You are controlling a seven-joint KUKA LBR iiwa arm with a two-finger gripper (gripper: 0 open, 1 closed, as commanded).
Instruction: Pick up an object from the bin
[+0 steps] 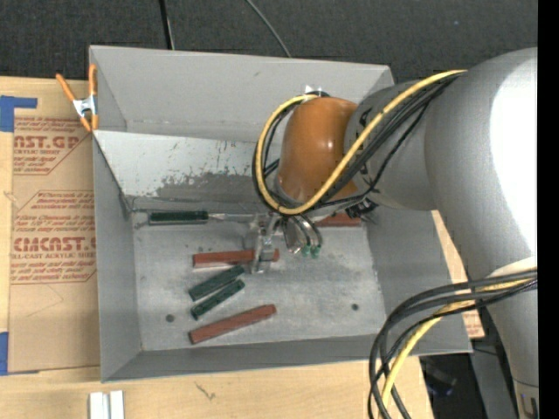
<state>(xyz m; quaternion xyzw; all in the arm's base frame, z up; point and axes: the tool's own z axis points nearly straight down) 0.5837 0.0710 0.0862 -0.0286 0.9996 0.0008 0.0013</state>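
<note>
We had the hand [262, 253] low in the bin [118, 321], at the arm-side end of the upper red-brown bar [223, 257]. That bar lay flat near the middle of the floor, approx. parallel to the back wall. The orange cover [314, 151] and cables on the wrist sat partly in front of the hand, so we couldn't tell whether it was released or clenched, or whether it touched the bar at all. Just below the bar lay two dark green bars [217, 288] side by side, and further toward the front wall a second red-brown bar [232, 323]. A green stick [177, 218] lay well apart along the back wall. Our judgement: the step in hand was the grasp itself, w/ the lift not yet done. To do it well we needed the grip set across the bar's narrow width, not along its length. An end grip on a long bar would probably let it swing or slip, so a spot a bit further in seemed safer. We also wanted to stay clear of the green pair, then lift straight up.
</note>
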